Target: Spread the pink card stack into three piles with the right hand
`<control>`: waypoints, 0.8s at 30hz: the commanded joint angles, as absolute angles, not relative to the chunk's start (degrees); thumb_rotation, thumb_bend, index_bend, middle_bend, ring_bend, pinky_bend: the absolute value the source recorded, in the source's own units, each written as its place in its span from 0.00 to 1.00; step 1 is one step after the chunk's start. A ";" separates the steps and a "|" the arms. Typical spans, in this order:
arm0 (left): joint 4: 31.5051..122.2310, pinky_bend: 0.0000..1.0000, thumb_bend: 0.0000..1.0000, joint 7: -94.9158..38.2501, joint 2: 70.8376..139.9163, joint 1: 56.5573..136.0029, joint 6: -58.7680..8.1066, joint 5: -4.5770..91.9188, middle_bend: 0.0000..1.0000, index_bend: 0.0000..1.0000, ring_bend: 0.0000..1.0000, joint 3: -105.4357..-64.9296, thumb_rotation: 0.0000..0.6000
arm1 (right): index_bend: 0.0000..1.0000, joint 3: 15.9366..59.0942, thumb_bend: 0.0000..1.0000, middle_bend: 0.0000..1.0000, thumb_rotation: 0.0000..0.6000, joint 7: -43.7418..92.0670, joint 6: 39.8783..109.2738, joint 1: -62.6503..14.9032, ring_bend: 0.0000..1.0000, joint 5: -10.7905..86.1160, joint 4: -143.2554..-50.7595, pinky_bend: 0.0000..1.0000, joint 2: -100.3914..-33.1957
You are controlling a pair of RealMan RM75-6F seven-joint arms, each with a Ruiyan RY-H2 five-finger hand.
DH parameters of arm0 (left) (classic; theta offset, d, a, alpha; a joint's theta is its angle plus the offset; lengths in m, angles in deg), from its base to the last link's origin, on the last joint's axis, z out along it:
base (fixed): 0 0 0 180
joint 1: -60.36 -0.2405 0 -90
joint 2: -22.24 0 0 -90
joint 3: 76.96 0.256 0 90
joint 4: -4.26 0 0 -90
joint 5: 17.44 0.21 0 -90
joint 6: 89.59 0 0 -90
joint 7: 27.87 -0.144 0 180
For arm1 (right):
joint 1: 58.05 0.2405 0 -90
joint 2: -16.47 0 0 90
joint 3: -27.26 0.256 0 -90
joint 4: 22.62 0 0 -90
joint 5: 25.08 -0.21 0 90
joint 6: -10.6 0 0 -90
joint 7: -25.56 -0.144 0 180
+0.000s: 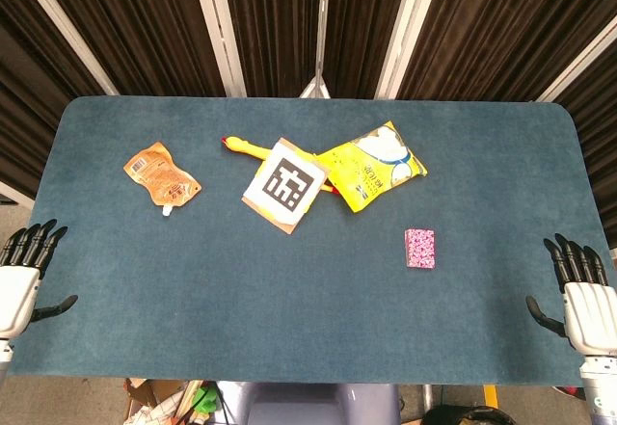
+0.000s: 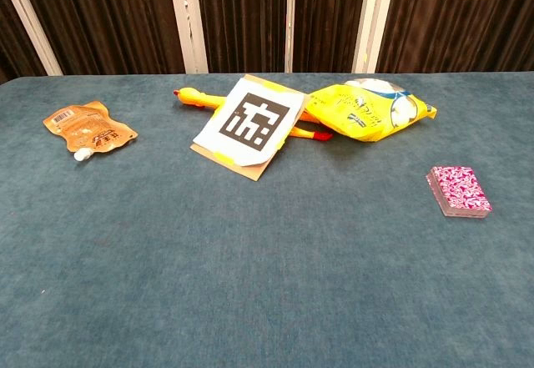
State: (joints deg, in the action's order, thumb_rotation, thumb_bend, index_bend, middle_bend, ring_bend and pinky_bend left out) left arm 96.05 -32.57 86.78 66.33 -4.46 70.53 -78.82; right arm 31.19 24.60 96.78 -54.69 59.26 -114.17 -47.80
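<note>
The pink card stack (image 1: 420, 248) lies as one neat pile on the blue table, right of centre; the chest view shows the same card stack (image 2: 459, 191) at the right. My right hand (image 1: 578, 292) hovers at the table's right front edge, fingers spread and holding nothing, well to the right of the cards. At the left front edge my left hand (image 1: 23, 273) is also spread and holds nothing. Neither hand appears in the chest view.
A yellow snack bag (image 1: 371, 166), a card with a black-and-white marker (image 1: 284, 185) lying over a yellow rubber chicken (image 1: 239, 144), and an orange pouch (image 1: 161, 176) lie along the back half of the table (image 1: 289, 280).
</note>
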 commanded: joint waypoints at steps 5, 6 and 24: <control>96.68 0.00 0.00 -32.75 86.80 66.21 -3.66 70.63 0.00 0.00 0.00 -79.09 1.00 | 0.00 31.28 0.35 0.00 1.00 23.80 96.13 -54.47 0.00 59.24 -114.88 0.00 -47.31; 96.70 0.00 0.00 -32.69 86.74 66.15 -3.48 70.80 0.00 0.00 0.00 -79.04 1.00 | 0.00 31.44 0.35 0.00 1.00 23.50 95.73 -54.26 0.00 59.04 -115.61 0.00 -47.01; 95.43 0.00 0.00 -29.27 85.97 65.27 -2.42 70.38 0.00 0.00 0.00 -79.04 1.00 | 0.00 37.07 0.35 0.87 1.00 45.80 71.65 -38.40 0.94 37.88 -129.99 0.82 -42.71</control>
State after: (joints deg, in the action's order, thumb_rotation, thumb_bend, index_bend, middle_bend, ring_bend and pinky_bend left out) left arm 95.48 -29.35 86.00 65.29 -2.37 70.46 -79.02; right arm 35.68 39.37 76.59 -42.90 44.01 -127.42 -42.45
